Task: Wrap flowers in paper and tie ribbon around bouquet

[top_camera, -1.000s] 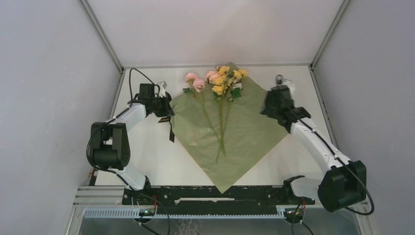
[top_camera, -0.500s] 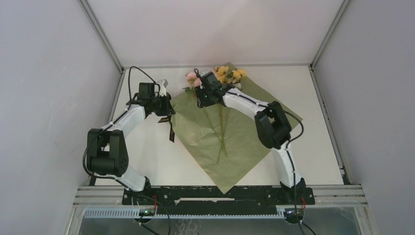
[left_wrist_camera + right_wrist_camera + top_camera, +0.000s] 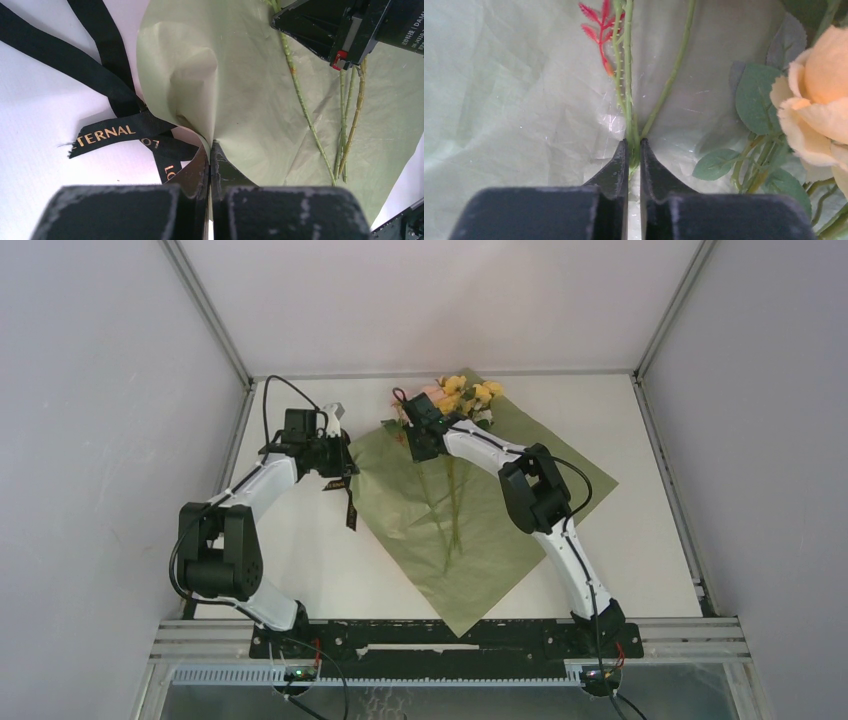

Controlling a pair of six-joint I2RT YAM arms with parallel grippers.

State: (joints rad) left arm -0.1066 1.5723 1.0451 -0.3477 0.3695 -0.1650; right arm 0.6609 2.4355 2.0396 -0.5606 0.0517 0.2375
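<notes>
The flowers lay on the green face of the paper, one thin stem clamped in the right gripper; dragged, it might slip free. The left gripper pinched the sheet's corner beside the ribbon, where a tug could tear it.

Right gripper at 6 o'clock: jaws nipped tight on a thorny green stem that runs up to 12 o'clock. A second stem slants from the jaws toward 1 o'clock. Red sprig at 11 o'clock. Peach bloom at 3 o'clock, leaves just beside it. Creased pale-green paper lies under all.
</notes>
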